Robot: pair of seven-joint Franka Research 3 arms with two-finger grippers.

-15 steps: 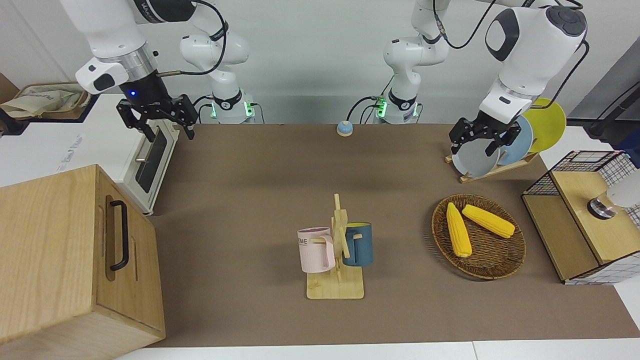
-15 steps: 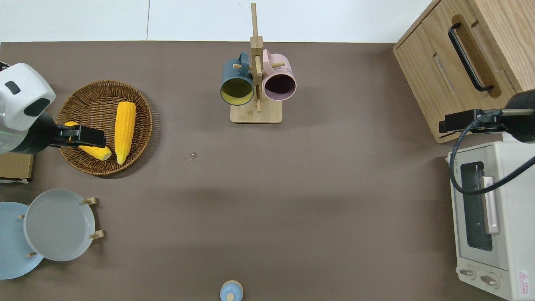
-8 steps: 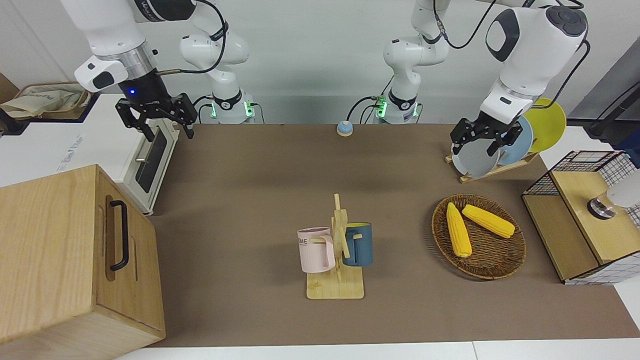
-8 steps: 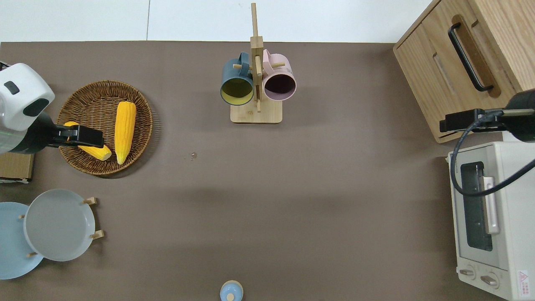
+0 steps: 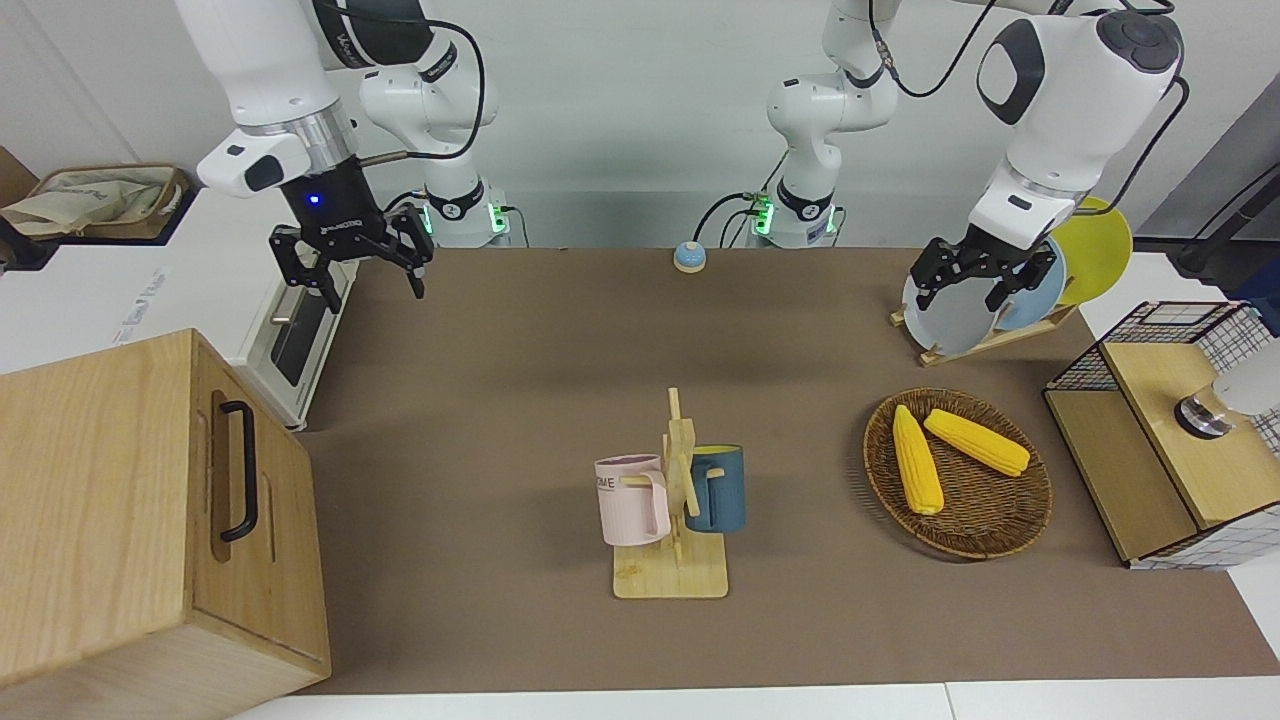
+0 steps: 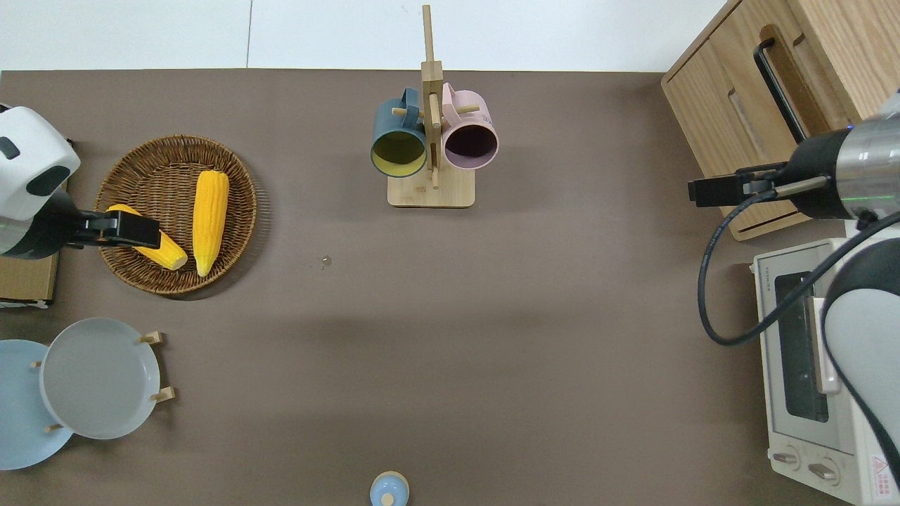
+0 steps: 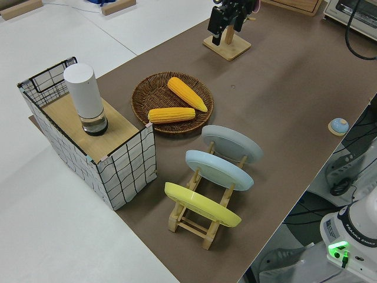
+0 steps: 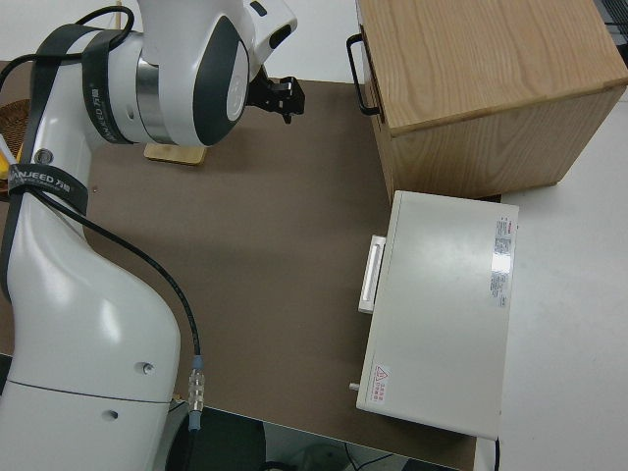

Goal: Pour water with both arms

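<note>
Table: you see a big brown top with things set all around its edges.
Wood box: it sits at the right arm's end, farther from the robots than the white oven.
Wire crate: it sits at the left arm's end, with a white can standing on its wood top.
Plate rack: it holds three plates on edge, near the robots.
Basket: it holds two yellow corn cobs.
Mug stand: a pink mug and a blue mug hang on it in the middle, with bare table all the way to both arms.
Left gripper: its jaws are spread wide with nothing in them. You see it over the basket's edge, well apart from the mugs.
Right gripper: its jaws are spread wide with nothing in them. You see it over the table just beside the wood box, well apart from the mugs.
</note>
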